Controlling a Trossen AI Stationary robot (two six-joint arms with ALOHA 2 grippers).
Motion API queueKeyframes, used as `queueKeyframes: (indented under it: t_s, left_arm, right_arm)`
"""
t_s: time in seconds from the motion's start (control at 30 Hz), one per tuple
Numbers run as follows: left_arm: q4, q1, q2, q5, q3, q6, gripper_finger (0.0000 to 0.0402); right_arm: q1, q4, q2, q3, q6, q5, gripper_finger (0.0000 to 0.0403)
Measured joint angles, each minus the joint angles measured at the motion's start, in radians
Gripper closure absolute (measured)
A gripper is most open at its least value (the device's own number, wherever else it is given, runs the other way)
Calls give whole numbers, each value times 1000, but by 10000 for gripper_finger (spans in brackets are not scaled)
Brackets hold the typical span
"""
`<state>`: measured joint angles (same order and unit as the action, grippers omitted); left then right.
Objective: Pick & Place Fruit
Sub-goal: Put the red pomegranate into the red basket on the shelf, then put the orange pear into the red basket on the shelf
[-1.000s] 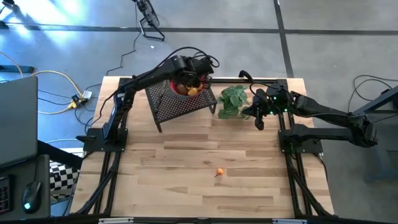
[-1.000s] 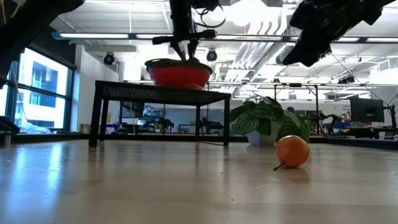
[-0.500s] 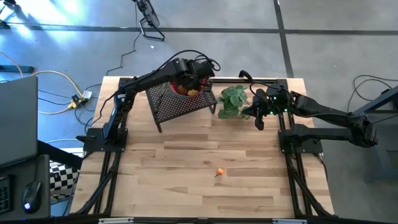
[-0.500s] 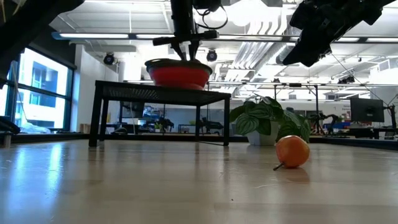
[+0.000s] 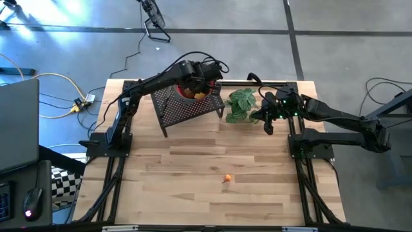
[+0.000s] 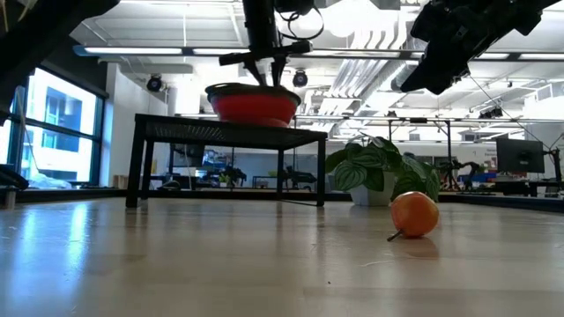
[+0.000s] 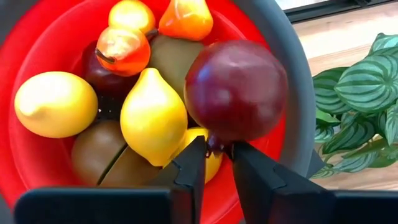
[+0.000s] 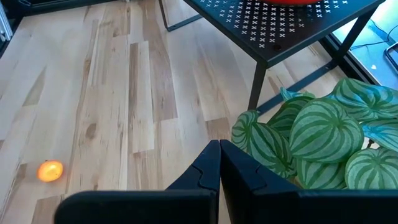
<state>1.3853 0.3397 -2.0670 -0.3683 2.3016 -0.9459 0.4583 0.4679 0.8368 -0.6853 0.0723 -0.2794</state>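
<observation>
Since the earlier frame the left gripper (image 7: 216,163) has widened slightly; the left arm has also shifted slightly. One orange fruit (image 6: 414,214) lies alone on the table (image 5: 193,167) front. Beyond it, the right gripper (image 8: 219,163) hangs fully closed, empty, near the plant (image 5: 241,103). Farthest, the left fingers (image 7: 191,171) stand narrowly parted around the stem of a dark red fruit (image 7: 235,90) above the fruit-filled red bowl (image 7: 37,43) on the black rack (image 5: 187,108).

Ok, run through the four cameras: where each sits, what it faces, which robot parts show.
High: overhead, straight down on the table; both arms.
Low: table height, facing the stand and orange fruit; arms overhead.
Left wrist: above the red bowl; left gripper pinching the dark red fruit.
Right wrist: facing the plant; right gripper shut.
Shared: that orange fruit, low and right wrist.
</observation>
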Motion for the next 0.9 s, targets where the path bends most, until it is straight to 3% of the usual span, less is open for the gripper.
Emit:
queueKeyframes:
  t_s: [0.4,0.9]
  left_arm:
    - [2,0,0,17,4,59,227]
    - [-67,-41,38,36,55,158,220]
  right_arm:
    - [0,0,0,0,0,0,400]
    - [0,-1,-14,-1,-53,-65,400]
